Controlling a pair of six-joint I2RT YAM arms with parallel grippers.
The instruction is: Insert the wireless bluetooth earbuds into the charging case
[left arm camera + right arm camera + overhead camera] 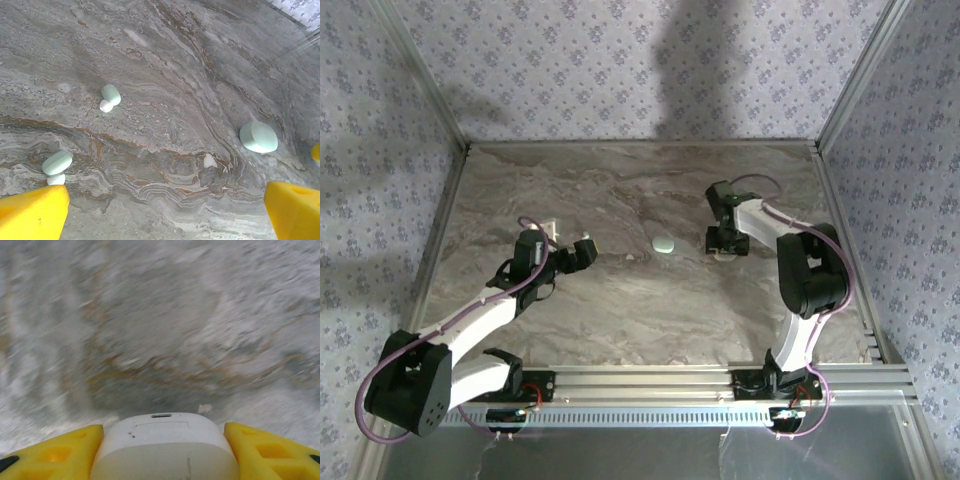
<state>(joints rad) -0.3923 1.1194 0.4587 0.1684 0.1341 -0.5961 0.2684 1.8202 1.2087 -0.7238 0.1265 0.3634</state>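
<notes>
My right gripper (pixel 164 442) is shut on the white charging case (pixel 165 440), whose slot faces away; its yellow fingers (pixel 55 455) press both sides. In the top view that gripper (pixel 725 246) points down at the right middle of the table. My left gripper (pixel 166 202) is open with only bare marble between its yellow fingertips (pixel 35 212), and it sits at the left middle (pixel 572 256). Two pale earbuds lie on the marble ahead of it, one (pixel 110 96) farther off and one (pixel 56 165) just beyond the left fingertip.
A second pale oval case (pixel 258 136) lies on the marble table (pixel 620 190), between the two grippers in the top view (pixel 663 243). Metal frame posts and patterned walls enclose the table on three sides. An aluminium rail (pixel 650 380) runs along the near edge.
</notes>
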